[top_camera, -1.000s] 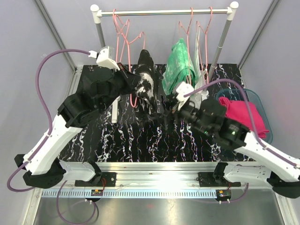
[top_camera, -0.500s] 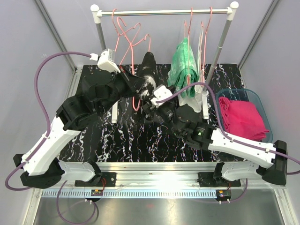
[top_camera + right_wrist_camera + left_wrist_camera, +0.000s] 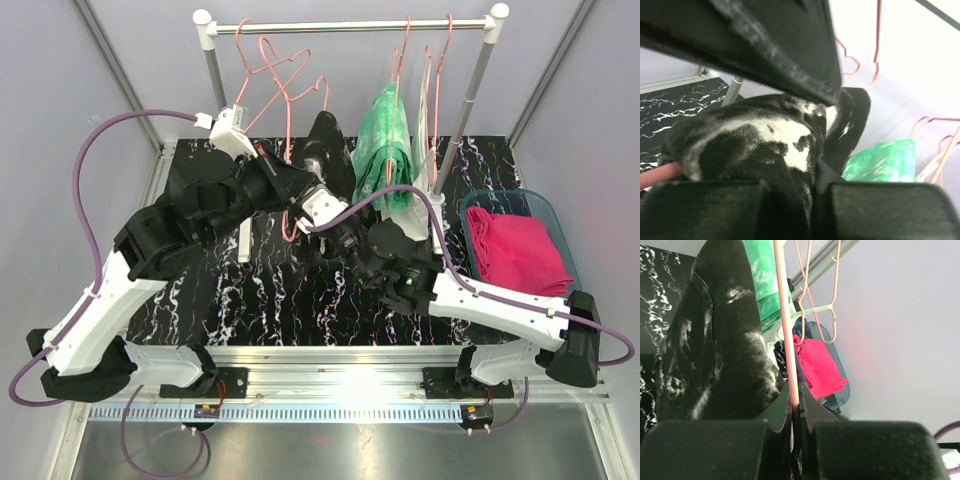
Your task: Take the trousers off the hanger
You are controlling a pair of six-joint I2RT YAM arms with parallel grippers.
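**Both end effectors closed at the black marbled trousers**

We see the left end effector (image 3: 796,409) clamped on the thin wire of a pink hanger (image 3: 784,315), its jaws pressed together with the wire running up between them. The black marbled trousers (image 3: 328,150) hang draped on that hanger, just beside the left jaws and below the rail (image 3: 350,26).

The right end effector (image 3: 807,182) reaches in from the right and is closed on a fold of the same black-and-white cloth, which fills the gap between its jaws. In the overhead view the two end effectors meet at the lower part of this pair, above the desk (image 3: 290,290).

The green tie-dye trousers (image 3: 385,135) hang on the rail just right of the black pair, apart from both end effectors. The magenta trousers (image 3: 515,250) lie folded in a blue tub (image 3: 528,193) at the right edge of the desk, well away from the arms. Bare hangers (image 3: 268,62) hang toward the left end of the rail.
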